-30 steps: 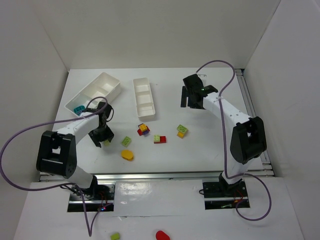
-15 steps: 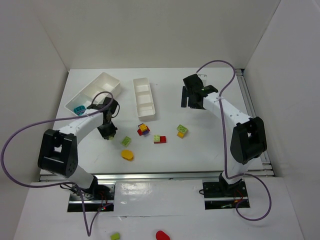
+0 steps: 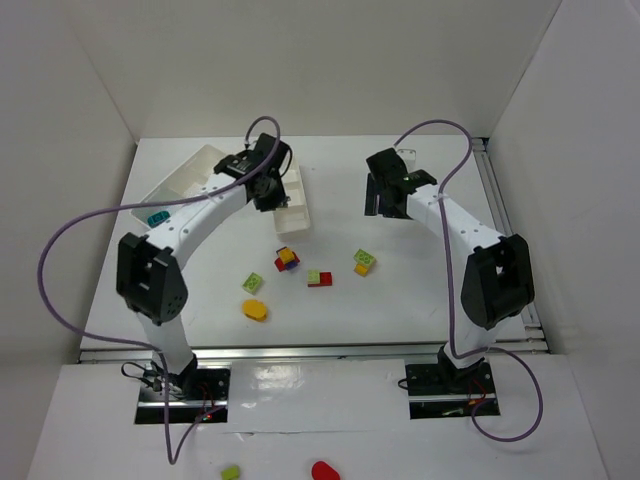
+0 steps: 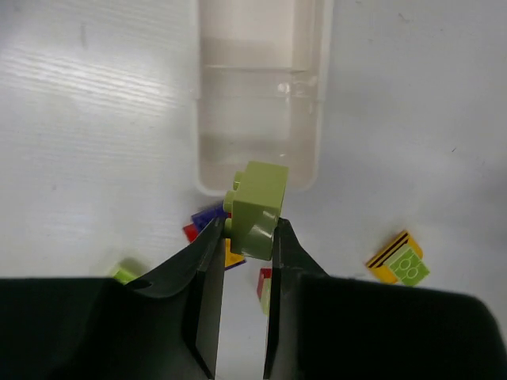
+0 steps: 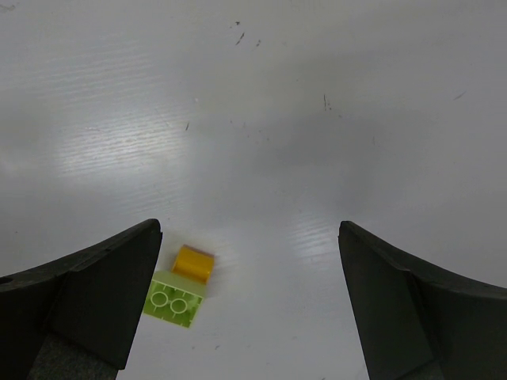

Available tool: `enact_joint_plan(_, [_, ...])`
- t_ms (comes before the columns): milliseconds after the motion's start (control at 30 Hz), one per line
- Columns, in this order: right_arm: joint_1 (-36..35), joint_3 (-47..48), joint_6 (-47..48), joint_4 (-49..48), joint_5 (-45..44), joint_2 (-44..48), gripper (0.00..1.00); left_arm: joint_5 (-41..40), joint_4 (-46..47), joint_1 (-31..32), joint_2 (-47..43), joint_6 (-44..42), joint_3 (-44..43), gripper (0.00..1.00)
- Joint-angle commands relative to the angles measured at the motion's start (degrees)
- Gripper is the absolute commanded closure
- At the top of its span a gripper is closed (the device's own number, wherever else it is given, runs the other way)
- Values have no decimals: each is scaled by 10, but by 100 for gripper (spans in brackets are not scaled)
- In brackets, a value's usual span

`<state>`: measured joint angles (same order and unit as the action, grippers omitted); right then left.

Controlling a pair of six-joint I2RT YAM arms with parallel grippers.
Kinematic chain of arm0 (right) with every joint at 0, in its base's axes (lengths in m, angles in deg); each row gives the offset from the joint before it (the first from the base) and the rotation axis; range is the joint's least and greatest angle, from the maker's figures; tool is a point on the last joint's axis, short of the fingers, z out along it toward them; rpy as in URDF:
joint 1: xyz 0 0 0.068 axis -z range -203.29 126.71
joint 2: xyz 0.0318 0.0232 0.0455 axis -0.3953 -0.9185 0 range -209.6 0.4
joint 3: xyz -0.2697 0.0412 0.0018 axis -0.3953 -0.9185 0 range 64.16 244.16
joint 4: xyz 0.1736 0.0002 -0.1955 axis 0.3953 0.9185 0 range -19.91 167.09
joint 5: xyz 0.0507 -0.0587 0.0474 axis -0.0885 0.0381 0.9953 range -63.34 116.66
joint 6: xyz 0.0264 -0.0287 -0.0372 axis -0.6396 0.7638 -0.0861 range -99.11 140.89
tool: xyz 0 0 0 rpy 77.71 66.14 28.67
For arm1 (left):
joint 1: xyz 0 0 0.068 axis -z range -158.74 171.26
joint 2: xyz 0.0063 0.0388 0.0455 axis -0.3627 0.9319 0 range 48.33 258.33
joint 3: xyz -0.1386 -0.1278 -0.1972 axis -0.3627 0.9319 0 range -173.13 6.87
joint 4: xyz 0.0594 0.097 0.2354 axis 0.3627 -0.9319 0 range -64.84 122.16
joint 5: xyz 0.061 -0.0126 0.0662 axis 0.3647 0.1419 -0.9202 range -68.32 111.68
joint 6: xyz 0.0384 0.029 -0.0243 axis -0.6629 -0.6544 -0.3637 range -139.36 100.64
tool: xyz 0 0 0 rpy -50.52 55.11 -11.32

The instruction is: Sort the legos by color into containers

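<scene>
lego [image 4: 258, 199] pinched in left end effector [image 4: 249, 231]

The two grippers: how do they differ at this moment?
The left gripper is shut on a lime green brick; the right gripper is open and empty. The left hangs near the narrow tray; the right, over bare table beside a green-and-orange clump. Both have dark fingers.

Bright even overhead light, soft glare patches on the white table [image 5: 261, 182], shadows faint and diffuse, jaws dark and blurred close to both wrist cameras
</scene>
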<state>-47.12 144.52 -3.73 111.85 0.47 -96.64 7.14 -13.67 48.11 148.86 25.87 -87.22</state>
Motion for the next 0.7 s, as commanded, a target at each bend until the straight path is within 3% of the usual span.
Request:
enact_joint_plan(0, [-3, 25, -10, 24, -16, 40, 0, 20, -8, 5, 83, -21, -74, 96])
enact_joint_plan(300, [-9, -18, 4, 11, 41, 84, 0, 8, -13, 5, 188, -27, -130, 92])
enact_joint_plan(500, [-19, -35, 4, 17, 77, 90, 0, 31, -7, 5, 200, -40, -130, 50])
enact_joint_plan(667, [-55, -55, -11, -13, 121, 96, 0, 36, -7, 5, 193, -52, -130, 28])
